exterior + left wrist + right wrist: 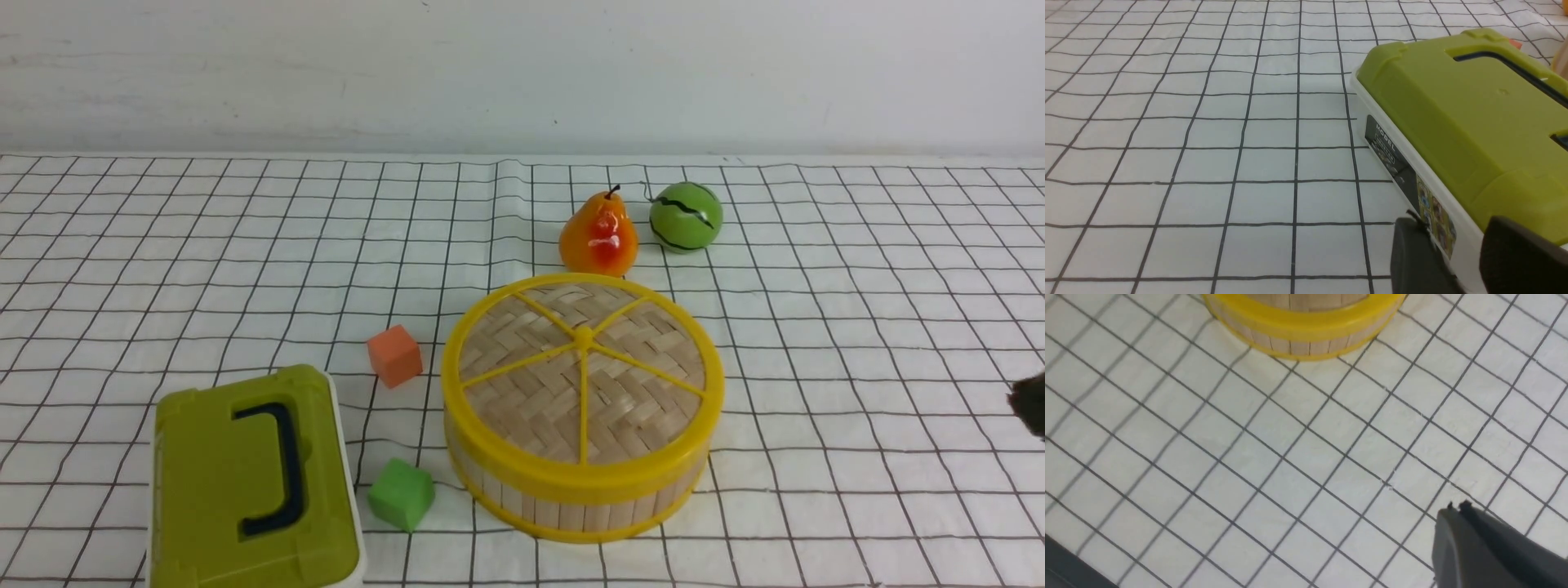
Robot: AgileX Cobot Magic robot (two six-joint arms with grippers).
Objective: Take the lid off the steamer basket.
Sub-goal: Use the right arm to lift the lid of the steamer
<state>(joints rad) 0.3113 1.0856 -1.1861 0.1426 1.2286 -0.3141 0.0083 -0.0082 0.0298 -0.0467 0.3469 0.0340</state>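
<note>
The lid [637,392], woven pale bamboo with a yellow rim, spokes and centre knob [583,335], sits closed on the round steamer basket [571,513] at the table's middle. The basket's slatted wall also shows in the right wrist view [1298,345]. My right gripper [1457,508] is shut and empty over bare cloth, well to the basket's right; only its dark tip shows at the front view's right edge [1030,404]. My left gripper [1455,228] is open and empty beside the olive-green box, outside the front view.
An olive-green box with a dark handle [253,482] stands front left and also shows in the left wrist view [1466,114]. An orange cube [394,355] and a green cube [401,493] lie left of the basket. A pear [598,235] and a green melon [686,216] sit behind it.
</note>
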